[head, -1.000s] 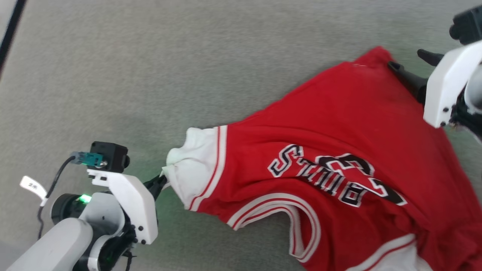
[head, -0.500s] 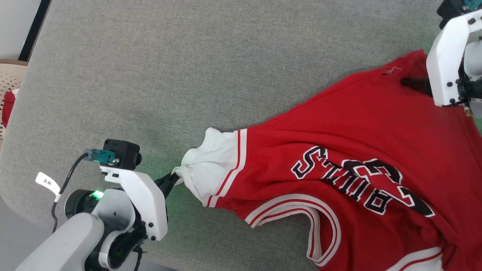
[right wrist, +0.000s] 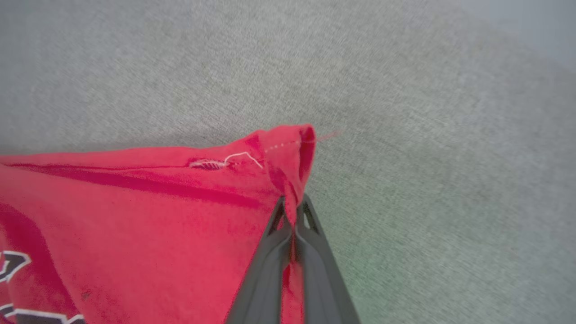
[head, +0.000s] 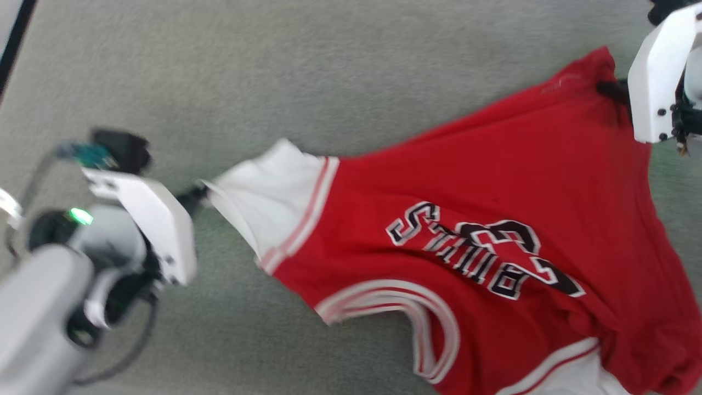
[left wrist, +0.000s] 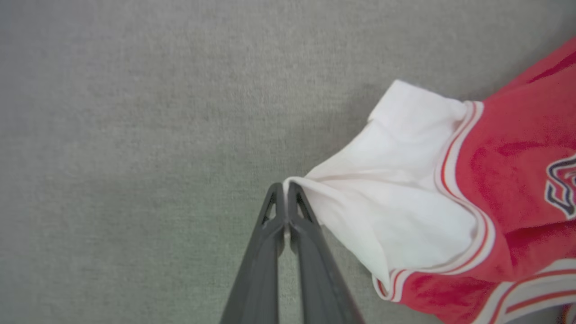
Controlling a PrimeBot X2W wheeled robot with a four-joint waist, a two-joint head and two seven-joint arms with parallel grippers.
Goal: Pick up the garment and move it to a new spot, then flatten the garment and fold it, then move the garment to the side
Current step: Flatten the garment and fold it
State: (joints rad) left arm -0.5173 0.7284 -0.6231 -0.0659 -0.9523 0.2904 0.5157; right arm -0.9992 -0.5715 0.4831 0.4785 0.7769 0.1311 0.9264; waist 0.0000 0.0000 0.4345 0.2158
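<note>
— Well, pressed tight at the left gripper (left wrist: 285,192), pinching the white sleeve (left wrist: 396,180) by its tip; likewise at the right gripper (right wrist: 294,210), nipping a red hem corner (right wrist: 288,148).
— And holding the garment (head: 466,181) stretched between, across the grey surface (head: 274,82)?
— Yes. Thin bites, though: could slip out under a hard pull, or tear at the loose stitching (right wrist: 234,159).

White wrist shells (head: 159,219), grey forearm (head: 33,312), dark fingers (left wrist: 261,270)

The garment (head: 493,181) runs off the bottom and right edges of the head view, cutting off its lower white sleeve (head: 570,379). The left gripper (head: 196,193) there is smeared by blur, and the right gripper (head: 610,90) is mostly hidden behind its own white housing (head: 655,77).
</note>
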